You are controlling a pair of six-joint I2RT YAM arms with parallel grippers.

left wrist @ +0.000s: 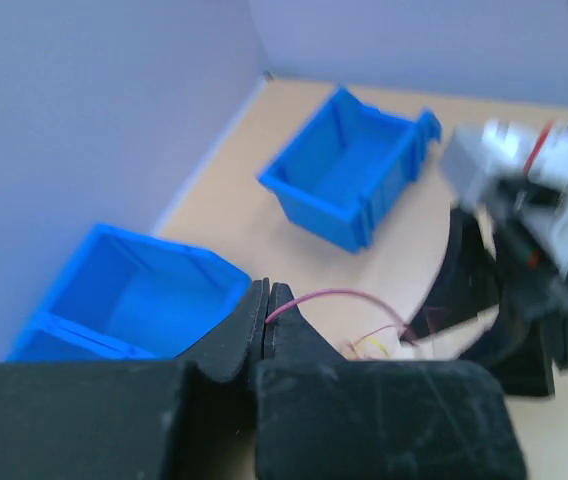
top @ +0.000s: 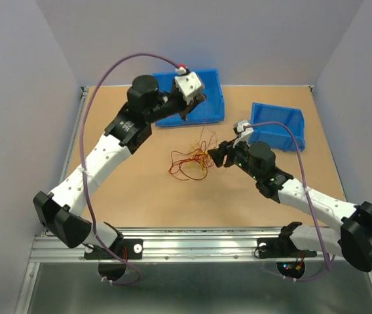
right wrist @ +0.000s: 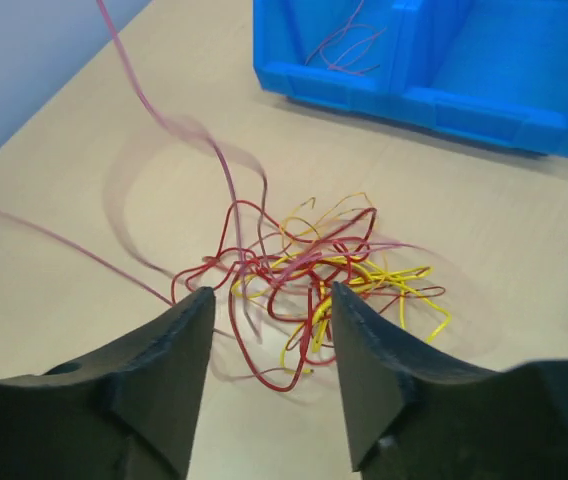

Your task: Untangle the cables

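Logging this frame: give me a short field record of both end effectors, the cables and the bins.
left end effector: shut on a red cable, above the table
right end effector: open, just over the tangle
tangle: red, orange, yellow; on the table between the arms
left bin: blue, a few strands inside
right bin: blue, looks empty

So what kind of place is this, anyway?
Probably a robot lab test booth. A left arm and a right arm are bolted to a rail at a table boxed in by plain walls, with blue bins and tangled cables to practise on.
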